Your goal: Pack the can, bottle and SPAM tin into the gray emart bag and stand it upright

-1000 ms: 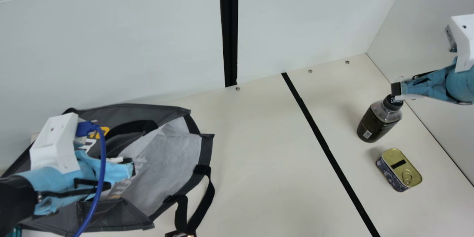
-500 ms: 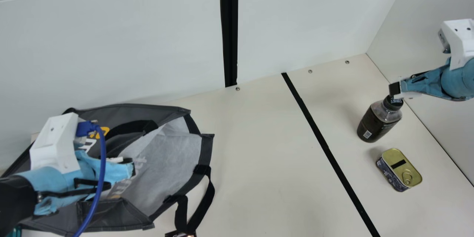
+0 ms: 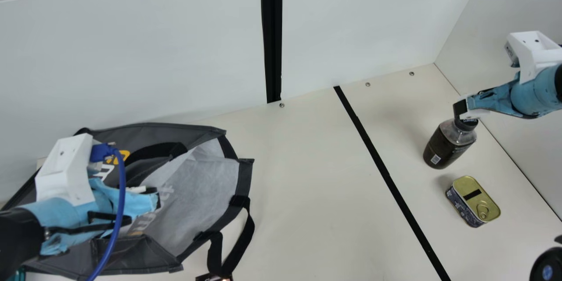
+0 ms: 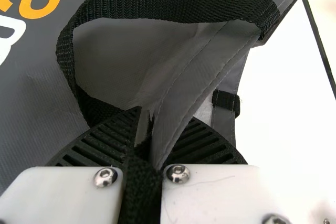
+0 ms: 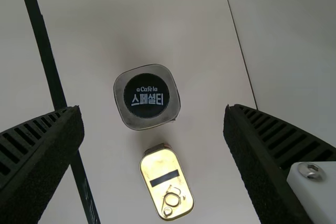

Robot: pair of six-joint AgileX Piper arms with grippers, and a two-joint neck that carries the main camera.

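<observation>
Right gripper (image 3: 464, 110) wide, I hover over a dark, black-capped plastic bottle (image 3: 447, 147) at right; my left gripper (image 3: 153, 199) pinches a gray fabric bag (image 3: 199, 184), lower left.

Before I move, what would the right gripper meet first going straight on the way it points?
Most likely the bottle, at its cap: the right gripper is open and aims down at it. The gap between them is hard to judge.

Cream table (image 3: 307, 184) with black stripe (image 3: 387, 175), gray emart bag (image 3: 202, 184), upright bottle (image 3: 443, 148), SPAM tin (image 3: 473, 197)
</observation>
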